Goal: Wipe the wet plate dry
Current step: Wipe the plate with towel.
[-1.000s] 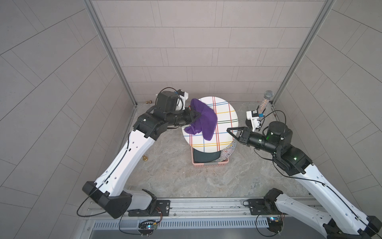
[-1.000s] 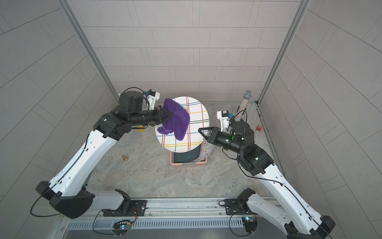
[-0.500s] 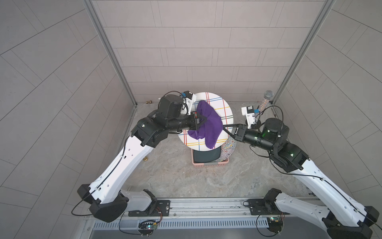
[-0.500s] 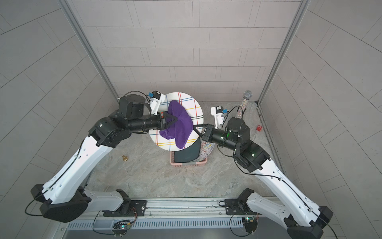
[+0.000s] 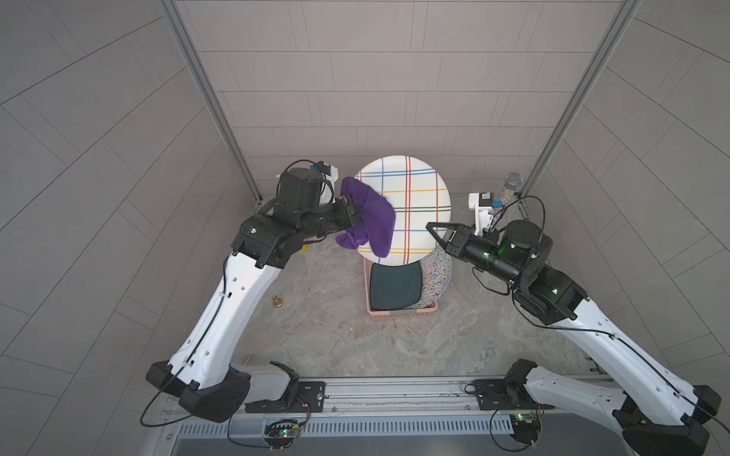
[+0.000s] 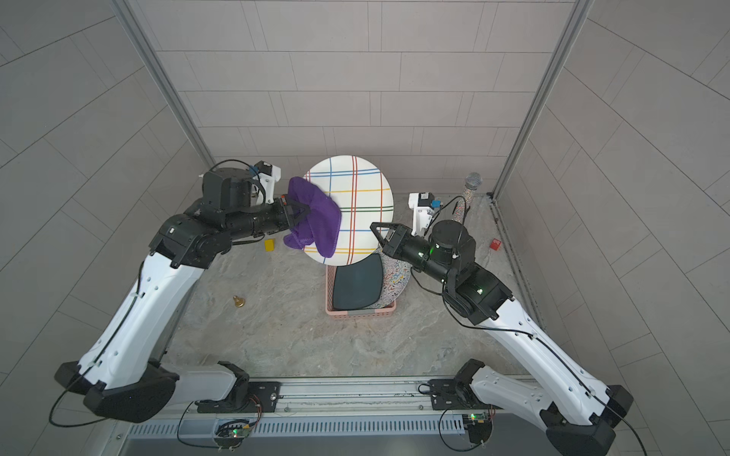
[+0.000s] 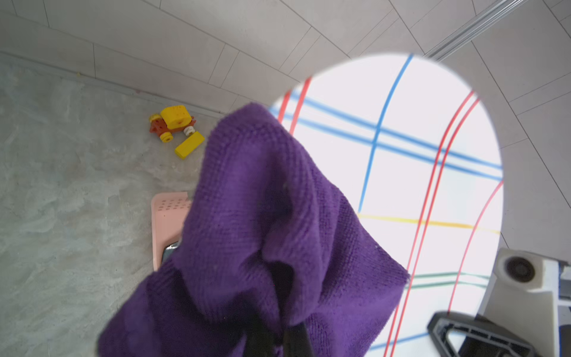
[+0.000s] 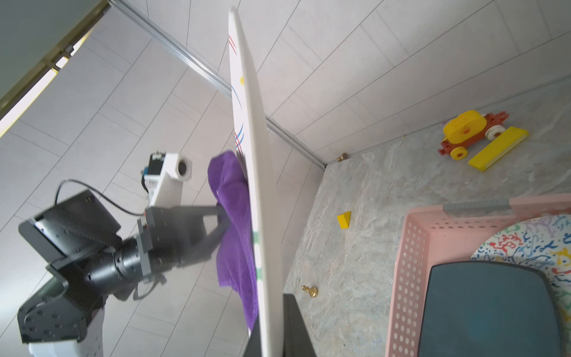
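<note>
A white plate (image 5: 418,205) (image 6: 357,205) with coloured crossing stripes hangs tilted in the air above the basket. My right gripper (image 5: 431,229) (image 6: 375,229) is shut on its right rim; the right wrist view shows the plate (image 8: 258,154) edge-on between the jaws of that gripper (image 8: 272,327). My left gripper (image 5: 356,212) (image 6: 301,211) (image 7: 279,337) is shut on a purple cloth (image 5: 373,223) (image 6: 318,225) (image 7: 262,216) (image 8: 231,216). The cloth lies against the left part of the plate's (image 7: 401,191) striped face and hangs past its left edge.
Under the plate stands a pink basket (image 5: 401,314) holding a dark plate (image 5: 395,286) and a squiggle-patterned plate (image 5: 436,272). On the floor lie a gold pawn (image 5: 277,302), a yellow wedge (image 6: 269,244), a toy car (image 7: 171,122), a red block (image 6: 495,244) and a microphone (image 5: 510,184).
The cloth slid toward the plate's middle, then back to its left edge. The plate shifted slightly, still held by the right gripper.
</note>
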Tool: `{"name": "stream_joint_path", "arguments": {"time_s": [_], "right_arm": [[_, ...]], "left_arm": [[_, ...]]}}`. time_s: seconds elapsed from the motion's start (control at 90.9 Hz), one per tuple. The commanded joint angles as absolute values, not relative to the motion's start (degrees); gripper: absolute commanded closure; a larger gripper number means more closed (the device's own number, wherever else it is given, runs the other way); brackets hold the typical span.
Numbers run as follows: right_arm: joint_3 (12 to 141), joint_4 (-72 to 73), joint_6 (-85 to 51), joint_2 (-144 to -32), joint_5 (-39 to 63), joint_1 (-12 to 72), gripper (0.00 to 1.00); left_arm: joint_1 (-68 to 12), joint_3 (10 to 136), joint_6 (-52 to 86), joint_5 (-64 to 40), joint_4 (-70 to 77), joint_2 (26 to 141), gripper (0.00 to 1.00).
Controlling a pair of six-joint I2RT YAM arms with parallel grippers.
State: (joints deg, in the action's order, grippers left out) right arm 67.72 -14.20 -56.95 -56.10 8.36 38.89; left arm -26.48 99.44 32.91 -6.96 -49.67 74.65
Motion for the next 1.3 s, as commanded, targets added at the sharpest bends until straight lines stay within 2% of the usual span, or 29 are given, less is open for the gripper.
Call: {"name": "stream_joint_path", "arguments": {"time_s": [0.0,0.055,0.11,0.187,0.264,0.352,0.429,0.539,0.66,0.803,1.013,1.288], "right_arm": [[69.29,-1.04,-61.53,-53.28,7.12,38.53,1.0],[68.14,1.4,-64.81,-54.6,8.73,38.5,1.0],[67.32,4.83,-67.2,-56.05,10.94,38.5,1.0],[68.09,5.34,-67.37,-57.16,8.71,38.26,1.0],[70.19,4.56,-68.62,-58.63,6.87,35.95,1.0],[72.1,4.19,-71.75,-59.76,9.37,31.47,1.0],[71.29,2.54,-74.44,-57.6,9.66,27.91,1.0],[67.78,2.44,-79.75,-52.42,10.09,21.66,1.0],[61.03,15.92,-91.54,-49.21,13.32,16.71,1.0],[58.84,22.54,-96.49,-49.84,18.57,17.14,1.0],[58.83,24.67,-97.29,-51.39,21.69,19.37,1.0],[60.87,27.31,-93.24,-57.07,19.11,30.52,1.0]], "left_arm": [[-26.4,96.42,36.29,-13.74,-49.96,74.11,1.0],[-27.79,95.96,38.47,-20.8,-46.69,75.89,1.0],[-30.97,97.12,38.3,-23.54,-46.21,77.93,1.0],[-35.84,98.54,35.27,-20.61,-47.97,79.25,1.0],[-36.71,96.91,35.77,-16.56,-47.84,78.35,1.0],[-34.04,97.0,37.32,-14.81,-46.41,76.33,1.0],[-27.79,97.12,43.3,-18.86,-41.7,74.16,1.0],[-18.09,91.87,63.2,-28.69,-20.8,70.82,1.0],[-16.87,89.69,80.2,-33.53,-1.73,72.6,1.0],[-17.95,86.34,99.67,-31.28,20.84,75.52,1.0],[-20.71,91.55,107.98,-26.52,25.64,78.92,1.0],[-27.53,97.91,115.32,-22.3,33.59,84.44,1.0]]}}
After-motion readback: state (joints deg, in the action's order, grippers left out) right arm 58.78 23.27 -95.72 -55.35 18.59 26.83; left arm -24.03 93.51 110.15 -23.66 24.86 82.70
